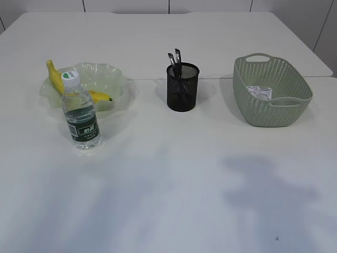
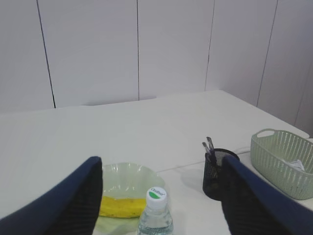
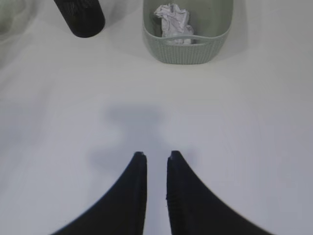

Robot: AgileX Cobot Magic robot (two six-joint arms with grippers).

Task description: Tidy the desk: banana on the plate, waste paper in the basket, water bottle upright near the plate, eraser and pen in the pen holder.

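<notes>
I see the banana (image 1: 98, 96) lying in the clear plate (image 1: 114, 74) at the left of the bench (image 1: 174, 184), with the water bottle (image 1: 80, 113) upright just in front of it. The pen (image 1: 178, 59) stands in the black mesh holder (image 1: 182, 87) at the middle; I cannot make out the eraser. The crumpled paper (image 3: 172, 19) sits inside the green basket (image 1: 295, 100) on the right. My left pincer (image 2: 161, 196) hangs spread wide, holding nothing. My right pincer (image 3: 155, 161) is nearly closed, a thin gap between its 2 tips, also holding nothing
</notes>
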